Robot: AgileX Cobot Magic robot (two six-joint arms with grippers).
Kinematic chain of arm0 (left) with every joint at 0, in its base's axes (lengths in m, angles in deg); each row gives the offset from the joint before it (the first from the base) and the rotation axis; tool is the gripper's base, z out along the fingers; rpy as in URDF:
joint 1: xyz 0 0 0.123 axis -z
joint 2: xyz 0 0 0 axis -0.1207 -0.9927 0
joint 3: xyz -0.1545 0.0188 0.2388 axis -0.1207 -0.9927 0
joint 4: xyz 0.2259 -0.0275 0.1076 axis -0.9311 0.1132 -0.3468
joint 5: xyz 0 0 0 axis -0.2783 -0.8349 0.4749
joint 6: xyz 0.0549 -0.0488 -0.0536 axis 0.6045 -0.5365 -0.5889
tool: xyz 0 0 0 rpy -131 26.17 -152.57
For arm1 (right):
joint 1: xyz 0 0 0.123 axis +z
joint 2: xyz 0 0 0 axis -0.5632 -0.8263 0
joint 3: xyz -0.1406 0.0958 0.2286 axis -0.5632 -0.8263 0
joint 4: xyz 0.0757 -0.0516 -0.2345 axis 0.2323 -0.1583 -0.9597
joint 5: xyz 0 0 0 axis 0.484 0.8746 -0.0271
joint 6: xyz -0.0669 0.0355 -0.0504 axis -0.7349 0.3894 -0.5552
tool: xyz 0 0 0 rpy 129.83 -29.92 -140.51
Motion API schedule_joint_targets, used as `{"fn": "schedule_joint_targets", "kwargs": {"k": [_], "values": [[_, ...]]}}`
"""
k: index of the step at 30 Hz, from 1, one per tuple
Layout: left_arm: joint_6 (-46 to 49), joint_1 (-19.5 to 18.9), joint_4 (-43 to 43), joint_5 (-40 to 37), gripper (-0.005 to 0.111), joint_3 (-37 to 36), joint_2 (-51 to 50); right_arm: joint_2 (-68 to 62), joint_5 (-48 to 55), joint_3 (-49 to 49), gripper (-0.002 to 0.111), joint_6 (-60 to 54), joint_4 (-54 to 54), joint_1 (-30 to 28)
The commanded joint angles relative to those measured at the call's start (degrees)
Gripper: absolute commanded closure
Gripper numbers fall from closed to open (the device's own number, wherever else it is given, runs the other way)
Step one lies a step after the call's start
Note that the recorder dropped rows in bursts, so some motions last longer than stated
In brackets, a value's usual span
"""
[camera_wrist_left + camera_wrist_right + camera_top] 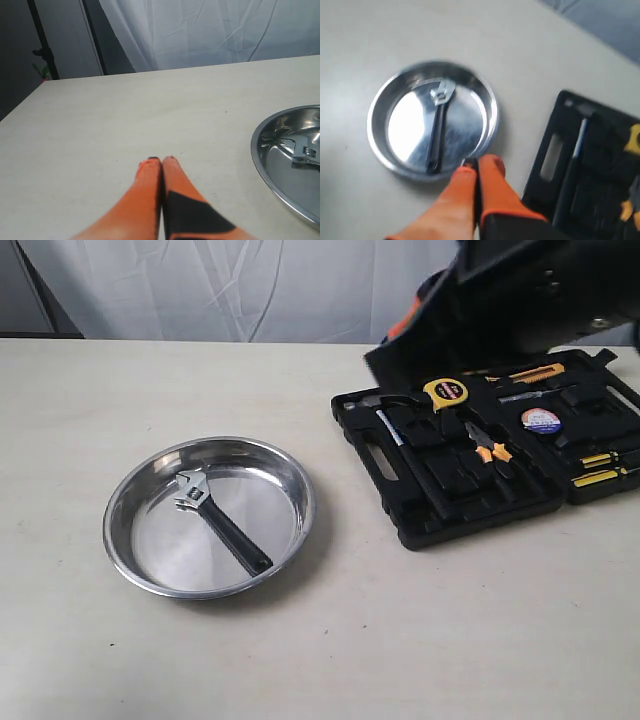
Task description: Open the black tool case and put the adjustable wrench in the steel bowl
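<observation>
The black tool case (400, 455) lies open at the right of the table, its trays showing tools. The adjustable wrench (215, 515) lies inside the steel bowl (135, 570), silver head toward the far rim, black handle toward the near right. In the right wrist view the wrench (437, 125) rests in the bowl (377, 150) beside the case (555, 150). My right gripper (476, 167) hangs high above the table between bowl and case, fingers pressed together, empty. My left gripper (161, 161) is shut and empty over bare table, left of the bowl (260, 160).
In the open case sit a yellow tape measure (446, 391), orange-handled pliers (487, 448), a roll of tape (540, 421) and yellow-handled screwdrivers (600, 468). The right arm's dark body (520, 290) looms over the case's far side. A white curtain hangs behind the table.
</observation>
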Motion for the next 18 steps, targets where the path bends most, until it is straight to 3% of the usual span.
{"fn": "schedule_joint_targets", "kwargs": {"k": [1,6,10,18], "values": [[-0.26,0.18,0.00,0.51,0.106,0.11,0.22,10.86,-13.12,-11.93,0.108,0.61,-0.53,-4.39],[-0.26,0.18,0.00,0.51,0.106,0.11,0.22,24.23,-21.28,-29.43,0.108,0.92,10.81,-18.28],[-0.26,0.18,0.00,0.51,0.106,0.11,0.22,36.58,-30.85,-42.22,0.108,0.92,12.05,-27.69],[-0.26,0.18,0.00,0.51,0.106,0.11,0.22,58.07,-34.31,-60.01,0.108,0.80,12.05,-37.82]]}}
